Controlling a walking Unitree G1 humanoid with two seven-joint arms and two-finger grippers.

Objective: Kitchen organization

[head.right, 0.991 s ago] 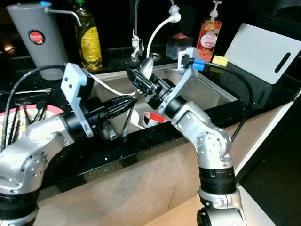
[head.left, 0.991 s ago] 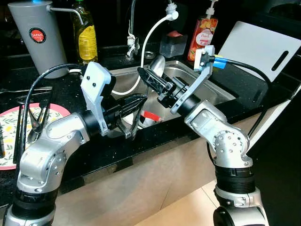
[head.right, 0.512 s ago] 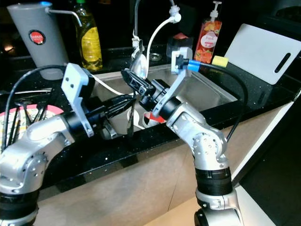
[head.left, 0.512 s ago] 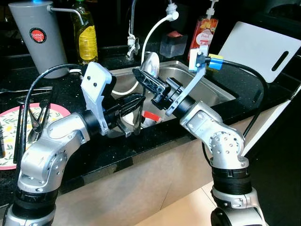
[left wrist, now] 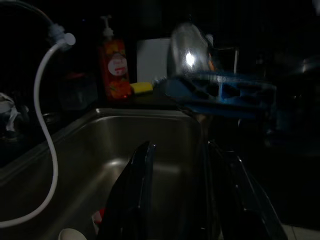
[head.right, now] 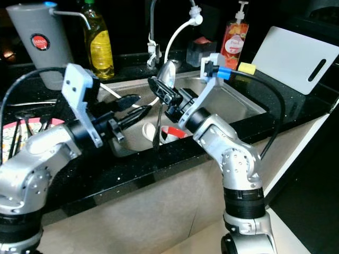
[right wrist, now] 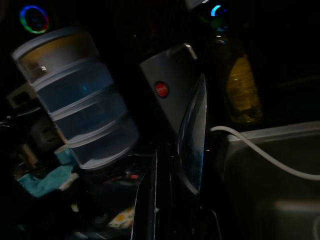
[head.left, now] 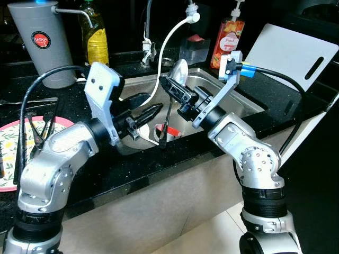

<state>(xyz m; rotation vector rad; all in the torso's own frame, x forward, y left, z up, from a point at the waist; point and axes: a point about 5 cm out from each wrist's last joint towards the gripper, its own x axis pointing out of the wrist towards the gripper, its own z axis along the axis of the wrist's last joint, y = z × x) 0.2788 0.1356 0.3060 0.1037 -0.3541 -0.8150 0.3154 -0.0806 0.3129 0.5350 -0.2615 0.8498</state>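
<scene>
One grey water dispenser stands at the tabletop's back left corner, with one bottle of yellow oil beside it. One orange pump bottle and one small yellow sponge sit at the back edge behind the one steel sink. One white cutting board leans at the back right corner. One patterned plate lies at the left edge. One ladle hangs over the sink. One red-and-white cup and one white spoon lie in the sink. Two end effectors, left and right.

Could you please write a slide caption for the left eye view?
Right gripper holds a ladle over the sink; left gripper open beside it.
</scene>
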